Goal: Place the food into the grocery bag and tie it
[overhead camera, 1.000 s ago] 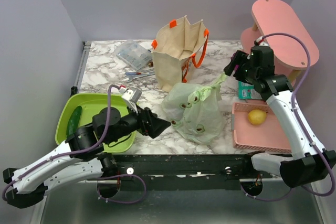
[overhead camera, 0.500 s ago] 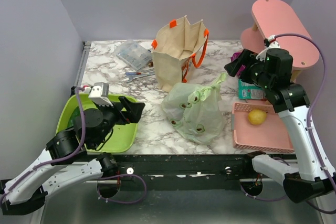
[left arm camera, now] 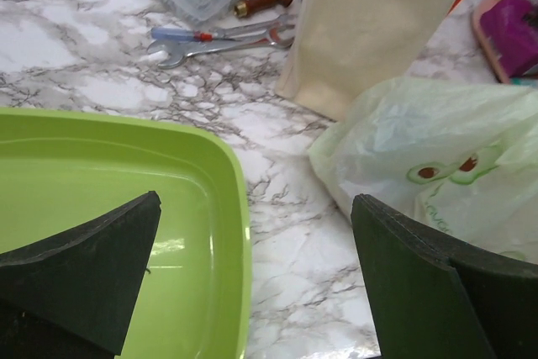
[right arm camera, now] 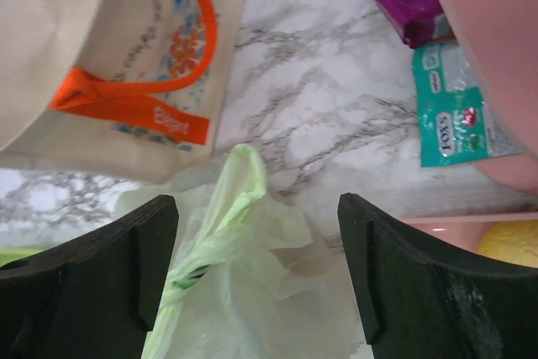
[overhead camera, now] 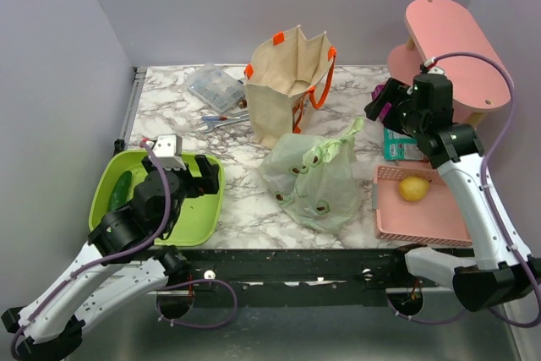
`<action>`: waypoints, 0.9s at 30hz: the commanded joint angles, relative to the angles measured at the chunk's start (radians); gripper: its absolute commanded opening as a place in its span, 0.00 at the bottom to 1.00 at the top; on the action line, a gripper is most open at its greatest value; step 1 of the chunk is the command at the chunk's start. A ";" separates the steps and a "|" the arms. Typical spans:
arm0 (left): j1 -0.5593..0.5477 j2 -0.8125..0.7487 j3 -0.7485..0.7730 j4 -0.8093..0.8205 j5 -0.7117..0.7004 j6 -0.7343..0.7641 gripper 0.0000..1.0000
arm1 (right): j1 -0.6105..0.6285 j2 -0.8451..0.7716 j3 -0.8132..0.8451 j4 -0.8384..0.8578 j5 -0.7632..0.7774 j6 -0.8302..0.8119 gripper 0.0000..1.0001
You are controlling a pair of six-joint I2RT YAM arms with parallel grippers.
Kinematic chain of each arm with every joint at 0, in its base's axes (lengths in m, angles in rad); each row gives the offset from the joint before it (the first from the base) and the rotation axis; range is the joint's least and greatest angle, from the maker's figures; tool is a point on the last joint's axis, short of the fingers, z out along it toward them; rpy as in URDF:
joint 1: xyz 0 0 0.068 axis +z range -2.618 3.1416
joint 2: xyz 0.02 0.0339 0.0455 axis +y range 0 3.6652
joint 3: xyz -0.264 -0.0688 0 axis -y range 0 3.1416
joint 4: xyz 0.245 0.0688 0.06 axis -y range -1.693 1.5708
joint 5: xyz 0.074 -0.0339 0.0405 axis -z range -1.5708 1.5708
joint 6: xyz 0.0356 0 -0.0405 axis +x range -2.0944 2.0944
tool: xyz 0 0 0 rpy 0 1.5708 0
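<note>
The grocery bag (overhead camera: 317, 179), light green with avocado prints, sits bulging at the table's front middle, and one twisted handle (overhead camera: 351, 134) sticks up to the right. In the right wrist view that handle (right arm camera: 239, 182) rises under the gap of my right gripper (right arm camera: 257, 208), which is open and apart from it. Up in the air right of the bag, my right gripper (overhead camera: 379, 106) points left. A yellow lemon (overhead camera: 412, 188) lies in the pink basket (overhead camera: 423, 219). My left gripper (overhead camera: 211, 177) hangs open over the green tray (overhead camera: 213, 213), left of the bag (left arm camera: 437, 149).
A cucumber (overhead camera: 118, 194) lies in the green tray. Behind the bag stands a beige tote (overhead camera: 283, 82) with orange handles. A clear box (overhead camera: 214, 86) and wrenches (overhead camera: 221, 122) lie at back left. A pink stool (overhead camera: 456, 44) and a teal packet (overhead camera: 396, 145) are at right.
My left gripper has drawn back from the bag's left side to above the green tray and opened wide. The right gripper has widened a little and stayed near the bag's handle.
</note>
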 commanded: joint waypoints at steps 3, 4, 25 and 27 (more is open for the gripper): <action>0.026 -0.054 -0.158 0.075 0.064 0.067 0.99 | 0.003 0.075 -0.035 -0.018 0.220 0.092 0.84; 0.027 -0.064 -0.181 0.084 0.071 0.059 0.98 | 0.003 0.086 -0.041 -0.012 0.247 0.112 0.84; 0.026 -0.398 -0.206 -0.131 -0.029 -0.094 0.99 | 0.003 0.379 -0.079 0.188 0.556 0.347 0.91; 0.027 -0.388 -0.201 -0.136 -0.025 -0.094 0.98 | 0.004 0.395 -0.082 0.205 0.579 0.378 0.89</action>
